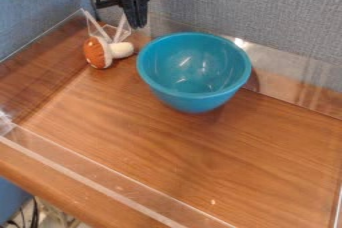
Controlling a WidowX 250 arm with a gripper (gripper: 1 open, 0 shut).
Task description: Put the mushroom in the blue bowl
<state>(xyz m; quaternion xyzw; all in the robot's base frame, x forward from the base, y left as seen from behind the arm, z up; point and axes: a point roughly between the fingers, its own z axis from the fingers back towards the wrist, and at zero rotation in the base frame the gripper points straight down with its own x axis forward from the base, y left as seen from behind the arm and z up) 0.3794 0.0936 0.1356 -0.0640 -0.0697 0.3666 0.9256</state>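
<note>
The mushroom [100, 52] lies on its side on the wooden table, orange cap to the left and white stem pointing right, just left of the blue bowl [195, 70]. The bowl stands upright with nothing inside it. My gripper [135, 22] hangs above and slightly behind the mushroom, pointing down with its black fingers shut and nothing between them. It is clear of both the mushroom and the bowl's rim.
Low clear plastic walls [80, 182] run around the wooden table [160, 142]. A grey-blue fabric panel [241, 7] stands close behind the bowl and the arm.
</note>
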